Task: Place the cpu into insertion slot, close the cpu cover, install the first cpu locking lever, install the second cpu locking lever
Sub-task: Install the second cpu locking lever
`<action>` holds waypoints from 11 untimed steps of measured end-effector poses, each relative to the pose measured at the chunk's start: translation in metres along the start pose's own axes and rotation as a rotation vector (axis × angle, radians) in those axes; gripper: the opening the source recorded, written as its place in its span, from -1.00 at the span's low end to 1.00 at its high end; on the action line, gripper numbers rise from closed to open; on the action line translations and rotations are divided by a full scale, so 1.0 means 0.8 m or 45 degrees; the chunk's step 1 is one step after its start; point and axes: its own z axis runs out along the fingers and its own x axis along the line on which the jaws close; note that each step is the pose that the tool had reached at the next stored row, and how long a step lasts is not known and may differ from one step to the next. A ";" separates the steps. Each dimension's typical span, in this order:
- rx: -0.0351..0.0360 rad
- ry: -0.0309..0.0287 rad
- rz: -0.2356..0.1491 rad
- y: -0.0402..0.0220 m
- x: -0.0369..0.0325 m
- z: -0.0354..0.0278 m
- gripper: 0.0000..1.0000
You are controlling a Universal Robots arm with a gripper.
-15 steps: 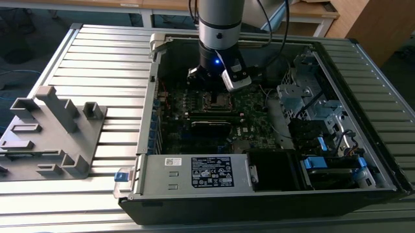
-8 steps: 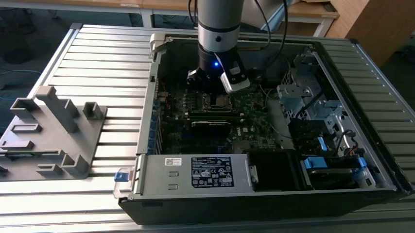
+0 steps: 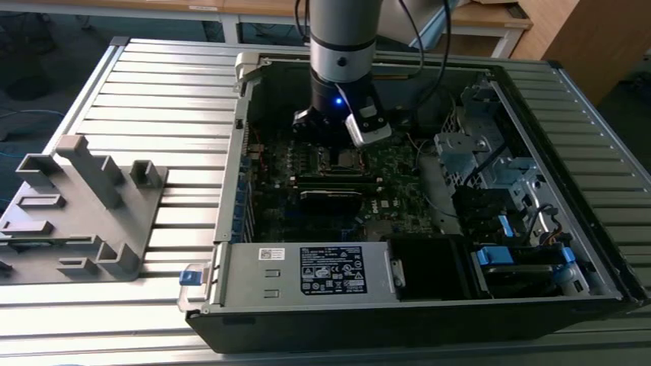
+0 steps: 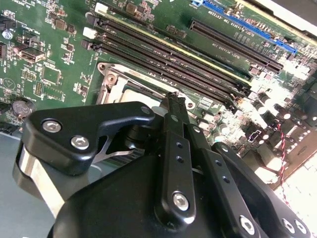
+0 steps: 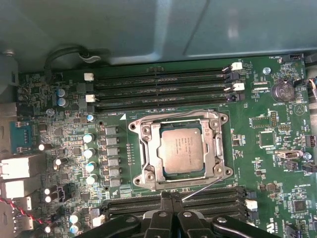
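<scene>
While the arm (image 3: 344, 46) hangs straight down into the open computer case (image 3: 305, 263), everything here keys off the motherboard (image 5: 277, 163), that big green board flat on the case floor. Largest first: the case lies on its side on the slatted table (image 3: 152, 84), and the board fills its middle. On the board, long dark memory slots (image 5: 158, 87) run along two opposite sides of the socket, parallel to each other.

Right in the board's centre sits the socket, and the cpu cover (image 5: 148, 148) is down flat over it, a silvery frame with its window open onto the chip. The cpu (image 5: 182, 148) lies inside that window, seated level, silver top up, its edges square with the frame and with the memory slots. It is near enough square, so no long axis to call.

One thin wire lever (image 5: 208, 187) slants away from the socket's corner toward the nearer memory slots, not lying along the frame. Whether the other lever is latched is hard to make out.

The gripper (image 5: 171, 198) hovers above the board just beside the socket, fingers pressed together, holding nothing. In the second wrist view the gripper (image 4: 172, 95) and its black body hide much of the socket.
</scene>
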 end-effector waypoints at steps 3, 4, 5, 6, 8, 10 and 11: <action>0.0002 0.0001 0.000 -0.0002 0.0018 0.0009 -0.79; 0.0001 0.0001 0.000 -0.0002 0.0022 0.0014 -0.79; 0.0001 0.0001 0.000 -0.0003 0.0024 0.0022 -0.79; 0.0003 0.0001 0.000 -0.0004 0.0027 0.0033 -0.79; 0.0002 0.0001 0.000 -0.0005 0.0038 0.0056 -0.79; 0.0003 0.0002 0.000 -0.0007 0.0054 0.0077 -0.79; 0.0005 0.0002 0.000 -0.0009 0.0063 0.0086 -0.79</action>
